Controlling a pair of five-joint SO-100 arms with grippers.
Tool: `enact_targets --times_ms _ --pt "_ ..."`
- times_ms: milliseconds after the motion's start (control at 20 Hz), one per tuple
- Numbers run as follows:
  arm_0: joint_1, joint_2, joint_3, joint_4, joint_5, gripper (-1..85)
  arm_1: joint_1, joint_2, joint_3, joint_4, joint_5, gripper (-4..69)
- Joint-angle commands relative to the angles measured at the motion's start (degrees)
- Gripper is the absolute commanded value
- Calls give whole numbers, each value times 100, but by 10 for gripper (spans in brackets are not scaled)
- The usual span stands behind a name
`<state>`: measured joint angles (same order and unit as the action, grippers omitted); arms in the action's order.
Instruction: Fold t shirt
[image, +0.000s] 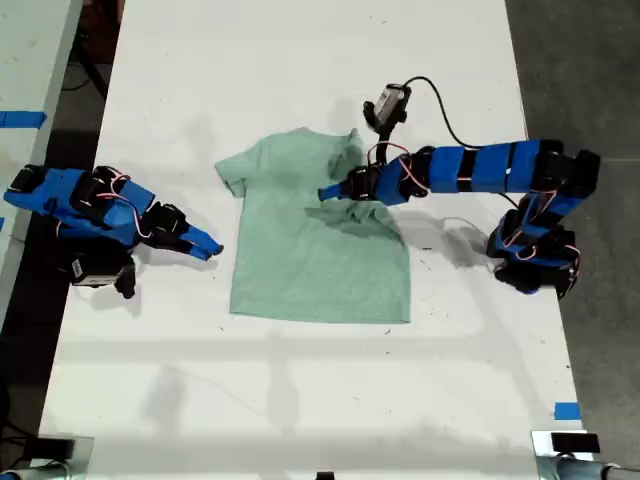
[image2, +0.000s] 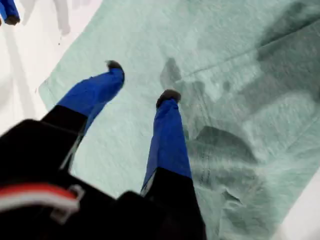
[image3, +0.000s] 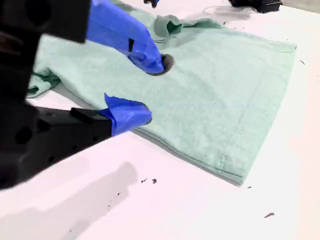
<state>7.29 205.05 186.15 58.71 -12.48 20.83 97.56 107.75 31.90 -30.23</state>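
The t shirt (image: 315, 245) lies flat at the centre of the white table (image: 300, 400). Its sleeve toward the exterior view's right is folded in and rumpled over the chest.

My first gripper (image2: 140, 82) hangs over the shirt's middle, reaching in from 3 o'clock in the exterior view. Its jaws are parted, with nothing between them, and the tips sit above wrinkled cloth.

My second gripper (image3: 150, 87) sits at 9 o'clock, just beside the shirt's side edge. Its jaws are spread apart and empty; both tips are over the table by the edge.

A blue tape piece (image: 566, 411) lies at 5 o'clock.
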Motion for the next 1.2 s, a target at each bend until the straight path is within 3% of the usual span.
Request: enact_targets --times_ms 0,150,350,500,550,700,750,850,950,1150 --pt "9 18 237 -35 -53 126 35 571 -492 404 -193 230" --pt "9 18 237 -35 -53 126 272 1837 -237 1213 -246 199" --pt "9 18 237 -35 -53 126 554 4816 1960 1854 290 20" --pt "9 18 237 -35 -53 126 141 7409 4228 2074 703 20" --pt "9 18 237 -35 -53 126 9 8314 4860 2426 773 20" --pt "9 18 237 -35 -53 126 -132 10345 5941 4342 914 20" --pt "9 18 237 -35 -53 126 -264 10301 6214 4359 896 21" --pt "9 18 237 -35 -53 126 -598 10248 7093 3771 747 21" --pt "0 9 237 -35 -53 128 -439 10318 6996 4509 1037 21" --pt "0 0 237 -35 -44 139 -510 10318 6987 4526 1354 18"
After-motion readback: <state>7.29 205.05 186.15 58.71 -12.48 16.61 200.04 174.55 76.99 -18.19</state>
